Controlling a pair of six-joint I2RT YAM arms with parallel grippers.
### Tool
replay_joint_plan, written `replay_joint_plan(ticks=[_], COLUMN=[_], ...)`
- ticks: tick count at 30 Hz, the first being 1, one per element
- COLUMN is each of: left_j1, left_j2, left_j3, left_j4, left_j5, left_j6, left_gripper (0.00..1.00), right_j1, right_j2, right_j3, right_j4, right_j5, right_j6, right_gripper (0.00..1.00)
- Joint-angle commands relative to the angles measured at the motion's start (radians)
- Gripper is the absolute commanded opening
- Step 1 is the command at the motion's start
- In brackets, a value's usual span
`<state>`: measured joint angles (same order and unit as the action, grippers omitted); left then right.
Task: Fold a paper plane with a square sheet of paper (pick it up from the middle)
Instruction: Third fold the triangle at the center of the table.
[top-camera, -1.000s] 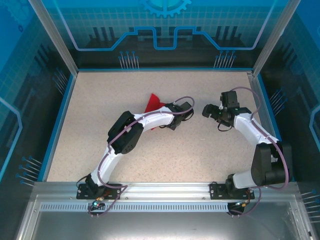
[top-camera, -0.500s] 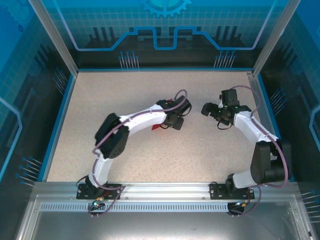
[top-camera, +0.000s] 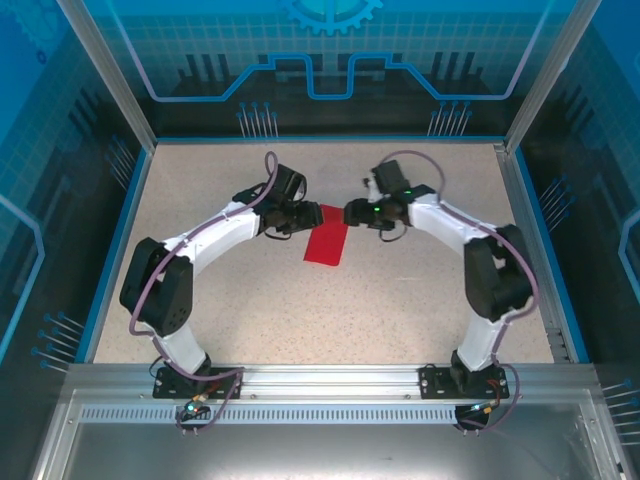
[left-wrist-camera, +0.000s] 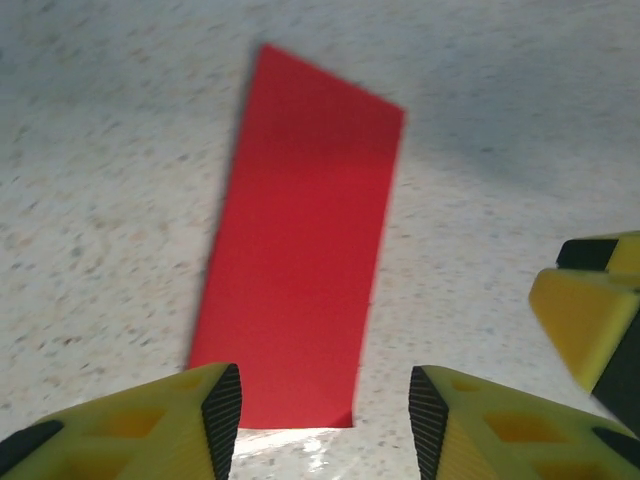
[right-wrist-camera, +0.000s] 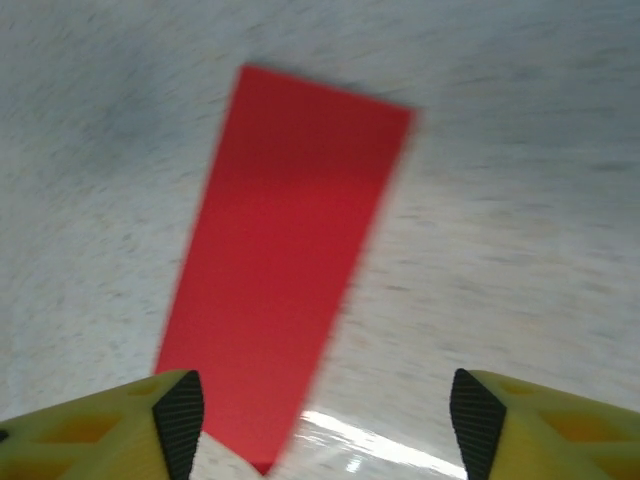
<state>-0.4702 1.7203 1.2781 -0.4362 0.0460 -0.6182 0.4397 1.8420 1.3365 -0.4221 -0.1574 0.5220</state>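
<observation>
The red paper (top-camera: 326, 243), folded into a long strip, lies flat on the bench (top-camera: 420, 300), with the left fingers (left-wrist-camera: 222, 405) and the right fingers (right-wrist-camera: 180, 420) spread wide near its far end.

Table (top-camera: 420, 300) is mostly bare: the near half, both side edges and the far strip are open. Obstacles are the left arm (top-camera: 215, 233) and right arm (top-camera: 450, 222), arching in from the 2 near corners toward far-centre. Left gripper (top-camera: 303, 216) and right gripper (top-camera: 352, 212) face each other over the far end of the red paper (top-camera: 327, 245), jaws spread, with a narrow gap between them. The paper lies flat. Enclosure walls (top-camera: 330, 80) close off the far, left and right edges.
</observation>
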Motion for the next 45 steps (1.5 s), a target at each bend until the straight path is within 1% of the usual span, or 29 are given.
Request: replay_joint_plan(ticks=[1, 4, 6, 9, 14, 18, 20, 21, 22, 26, 30, 32, 35, 38, 41, 43, 45], left_j1=[0.022, 0.050, 0.069, 0.082, 0.090, 0.093, 0.093, 0.094, 0.093, 0.093, 0.090, 0.083, 0.061, 0.037, 0.015, 0.001, -0.015], left_j2=[-0.014, -0.010, -0.010, -0.008, 0.004, 0.008, 0.008, 0.008, 0.009, 0.014, 0.022, 0.028, 0.045, 0.057, 0.082, 0.119, 0.162], left_j3=[-0.042, -0.075, -0.096, -0.112, -0.112, -0.112, -0.108, -0.106, -0.105, -0.099, -0.099, -0.093, -0.076, -0.070, -0.064, -0.038, 0.003], left_j4=[0.004, -0.015, -0.010, -0.007, -0.010, -0.009, -0.008, -0.004, -0.002, 0.018, 0.052, 0.068, 0.076, 0.114, 0.180, 0.211, 0.214], left_j5=[-0.040, -0.069, -0.069, -0.069, -0.067, -0.062, -0.053, -0.045, -0.034, 0.028, 0.100, 0.132, 0.179, 0.230, 0.301, 0.350, 0.364], left_j6=[-0.087, -0.128, -0.142, -0.149, -0.147, -0.147, -0.143, -0.140, -0.138, -0.123, -0.118, -0.109, -0.089, -0.085, -0.088, -0.089, -0.091], left_gripper=[0.53, 0.57, 0.60, 0.66, 0.71, 0.73, 0.74, 0.74, 0.74, 0.75, 0.75, 0.75, 0.73, 0.69, 0.60, 0.53, 0.45], right_j1=[0.066, 0.101, 0.113, 0.123, 0.119, 0.106, 0.093, 0.086, 0.081, 0.053, 0.024, 0.024, 0.019, -0.009, -0.065, -0.087, -0.098], right_j2=[0.118, 0.220, 0.270, 0.322, 0.374, 0.376, 0.375, 0.372, 0.371, 0.338, 0.271, 0.234, 0.159, 0.042, -0.083, -0.135, -0.165], right_j3=[0.109, 0.204, 0.256, 0.304, 0.331, 0.302, 0.287, 0.280, 0.279, 0.238, 0.193, 0.176, 0.141, 0.026, -0.136, -0.206, -0.255], right_j4=[-0.017, -0.028, -0.047, -0.076, -0.139, -0.163, -0.182, -0.198, -0.219, -0.306, -0.328, -0.307, -0.232, -0.103, 0.023, 0.032, 0.017], right_j5=[-0.070, -0.105, -0.118, -0.129, -0.125, -0.126, -0.137, -0.153, -0.168, -0.155, -0.184, -0.212, -0.233, -0.222, -0.233, -0.231, -0.229], right_j6=[0.009, 0.021, 0.024, 0.014, -0.027, -0.072, -0.120, -0.163, -0.205, -0.378, -0.475, -0.492, -0.410, -0.231, -0.049, 0.024, 0.077], right_gripper=[0.65, 0.62, 0.61, 0.61, 0.61, 0.60, 0.60, 0.56, 0.54, 0.55, 0.57, 0.58, 0.59, 0.62, 0.64, 0.64, 0.64])
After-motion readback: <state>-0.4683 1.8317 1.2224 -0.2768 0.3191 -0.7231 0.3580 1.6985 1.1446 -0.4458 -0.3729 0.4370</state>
